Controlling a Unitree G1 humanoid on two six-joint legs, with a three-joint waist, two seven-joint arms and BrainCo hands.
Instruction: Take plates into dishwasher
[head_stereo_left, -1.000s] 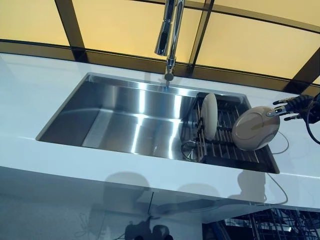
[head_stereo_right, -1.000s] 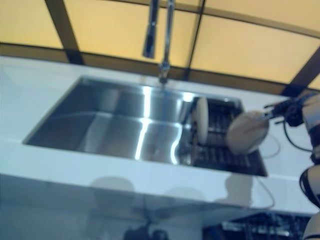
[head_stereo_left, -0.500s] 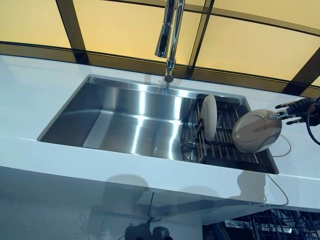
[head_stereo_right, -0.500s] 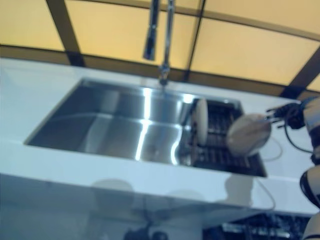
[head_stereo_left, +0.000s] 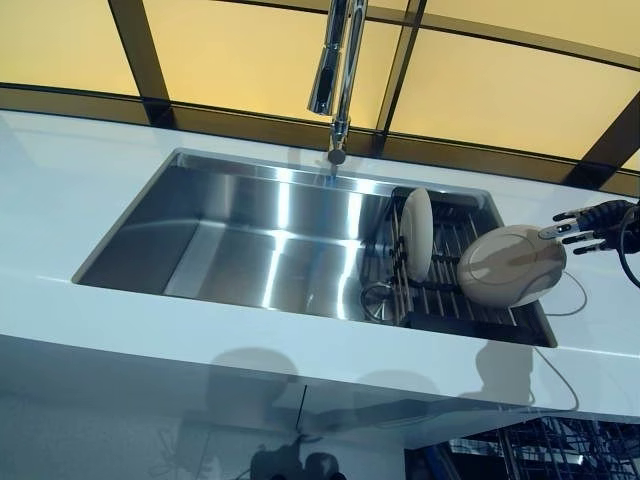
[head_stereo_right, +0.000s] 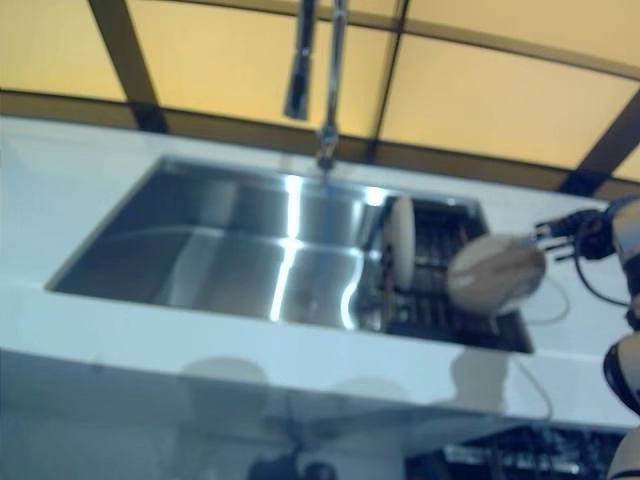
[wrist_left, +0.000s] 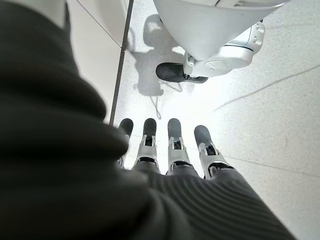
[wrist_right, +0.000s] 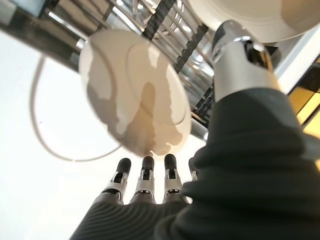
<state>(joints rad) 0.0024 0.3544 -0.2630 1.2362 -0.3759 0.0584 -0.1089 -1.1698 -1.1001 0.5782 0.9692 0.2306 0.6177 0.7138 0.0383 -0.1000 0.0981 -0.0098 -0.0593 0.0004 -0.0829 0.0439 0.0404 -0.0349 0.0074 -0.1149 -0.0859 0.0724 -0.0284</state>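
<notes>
Plates under inspection number two, both at the right end of the sink (head_stereo_left: 240, 235). One white plate (head_stereo_left: 417, 234) stands upright on edge in the dark wire rack (head_stereo_left: 450, 290) that sits in the sink's right portion. The second, a beige plate (head_stereo_left: 511, 265), is tilted, its underside showing in both eye views, and it overlaps the rack's right half near the sink's right rim.

Right hand (head_stereo_left: 590, 218) is at the right edge of the counter (head_stereo_left: 60, 190), beside the sink's right rim, reaching toward the beige plate. Its fingers (wrist_right: 145, 175) are extended straight, their dark tips meeting the plate's rim, and the thumb (wrist_right: 235, 45) stands apart from them on the other side; whether the thumb actually bears on the plate cannot be told. No finger is seen curled around the plate.

Left hand (wrist_left: 172, 150) appears only in its own wrist view, fingers straight and side by side, nothing held, with pale speckled floor past them.

Faucet (head_stereo_left: 338, 70) rises from the counter's back edge, its spout over the sink's middle. Behind the counter runs a yellow panelled wall with dark frames. Wire rack of the dishwasher (head_stereo_left: 540, 455) shows below the counter's front edge, at the right corner; no plate can be made out in it.
</notes>
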